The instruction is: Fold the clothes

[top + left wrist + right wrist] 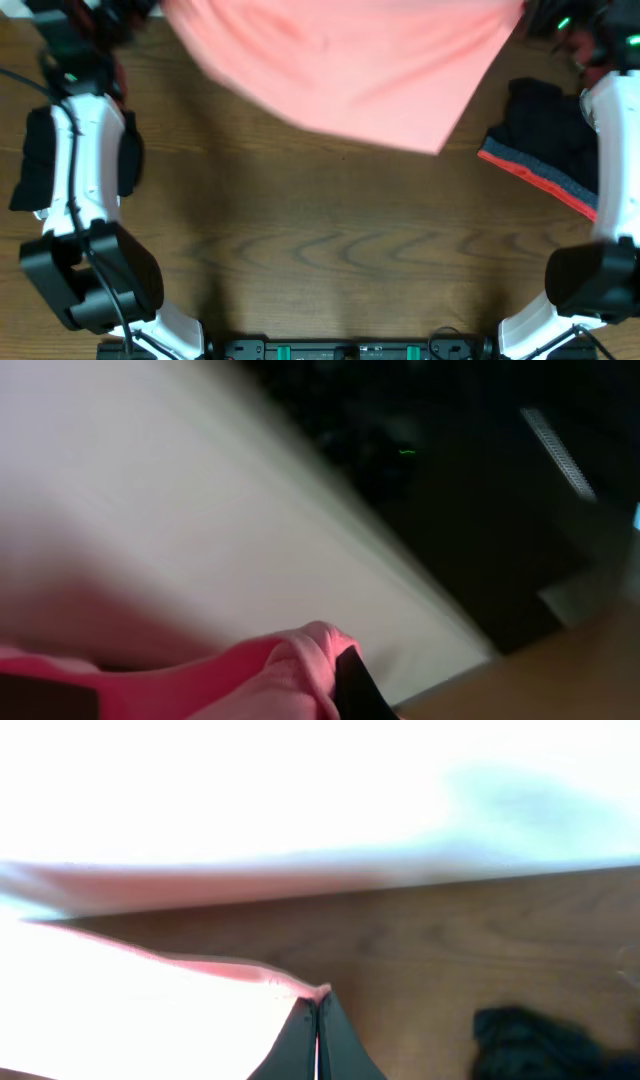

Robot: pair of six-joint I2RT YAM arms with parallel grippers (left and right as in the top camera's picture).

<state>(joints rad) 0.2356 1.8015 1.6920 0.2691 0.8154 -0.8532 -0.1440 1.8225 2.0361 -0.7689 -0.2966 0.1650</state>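
The salmon-pink T-shirt (350, 60) hangs stretched across the far side of the table, its plain side showing and its lower edge blurred. No gold lettering shows. My left gripper (335, 680) is shut on a bunched fold of the pink shirt (270, 670) at the far left. My right gripper (317, 1010) is shut on the shirt's thin edge (250, 970) at the far right. In the overhead view both grippers are at the top edge, their fingers out of view beyond it.
A dark garment with a red and grey band (545, 145) lies at the right, also in the right wrist view (535, 1045). A black cloth (40, 160) lies by the left arm. Bare wooden table (330, 250) fills the middle and front.
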